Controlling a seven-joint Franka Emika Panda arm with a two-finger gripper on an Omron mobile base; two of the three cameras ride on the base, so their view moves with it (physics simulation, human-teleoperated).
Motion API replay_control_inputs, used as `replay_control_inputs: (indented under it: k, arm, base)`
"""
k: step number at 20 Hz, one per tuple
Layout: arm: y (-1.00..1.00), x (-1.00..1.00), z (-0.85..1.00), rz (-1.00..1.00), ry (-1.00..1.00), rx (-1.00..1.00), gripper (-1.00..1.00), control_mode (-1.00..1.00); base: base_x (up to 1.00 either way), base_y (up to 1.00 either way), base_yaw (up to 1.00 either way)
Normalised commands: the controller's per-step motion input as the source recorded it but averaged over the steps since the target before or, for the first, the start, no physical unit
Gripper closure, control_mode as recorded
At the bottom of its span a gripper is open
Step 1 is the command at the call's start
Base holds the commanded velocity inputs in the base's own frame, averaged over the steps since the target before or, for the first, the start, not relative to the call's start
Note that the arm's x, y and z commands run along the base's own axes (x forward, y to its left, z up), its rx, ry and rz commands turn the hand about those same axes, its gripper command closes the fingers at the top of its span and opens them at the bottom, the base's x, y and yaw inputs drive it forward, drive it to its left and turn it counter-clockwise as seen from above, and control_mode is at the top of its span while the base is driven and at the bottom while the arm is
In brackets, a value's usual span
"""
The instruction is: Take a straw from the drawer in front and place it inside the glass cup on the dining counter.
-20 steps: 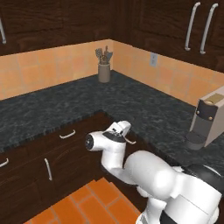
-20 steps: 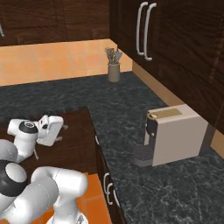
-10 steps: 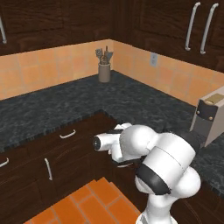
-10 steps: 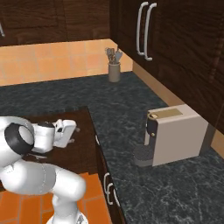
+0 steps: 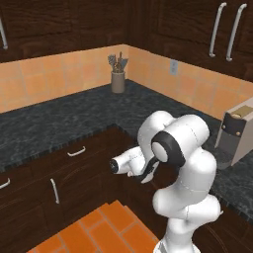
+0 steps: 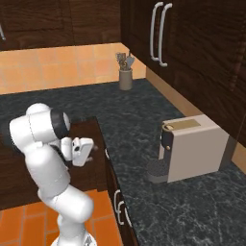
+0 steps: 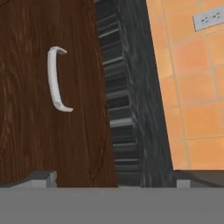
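Observation:
The drawer is a dark brown wooden front with a small curved silver handle, and it looks shut. In the hand view it lies right ahead of my gripper, whose fingertips stand far apart, open and holding nothing. In the right base view my gripper hangs just short of the cabinet face under the black counter's edge. My raised, folded arm blocks that cabinet face in the left base view. The straw, the glass cup and the dining counter are out of view.
A black speckled counter wraps the corner, carrying a utensil holder at the back and a beige coffee machine on the right. Other drawers sit to the left. An orange tiled floor lies below.
The arm has folded up higher and the hand has swung closer to the drawer front on the right. The jaws have stayed open.

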Motion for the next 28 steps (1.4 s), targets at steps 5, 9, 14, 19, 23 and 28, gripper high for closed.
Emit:
replay_control_inputs:
  k: [5, 9, 14, 19, 23, 28]
  arm:
    - [-0.16, 0.22, -0.33, -0.05, 0.0, -0.1, -1.0, -1.0]
    - [-0.12, 0.49, -0.3, -0.03, 0.0, -0.06, -1.0, -1.0]
    - [-0.15, 0.55, -0.25, -0.02, 0.0, -0.04, -1.0, -1.0]
    - [-0.18, 0.54, -0.27, 0.0, 0.0, -0.01, -1.0, -1.0]
    - [-0.23, 0.53, -0.29, 0.0, 0.02, 0.0, -1.0, -1.0]
    - [-0.19, 0.4, -0.31, 0.0, 0.03, 0.0, -1.0, -1.0]
  base:
    - [0.0, 0.0, 0.0]
    - [0.0, 0.0, 0.0]
    - [0.0, 0.0, 0.0]
    - [0.0, 0.0, 0.0]
    - [0.0, 0.0, 0.0]
    - [0.0, 0.0, 0.0]
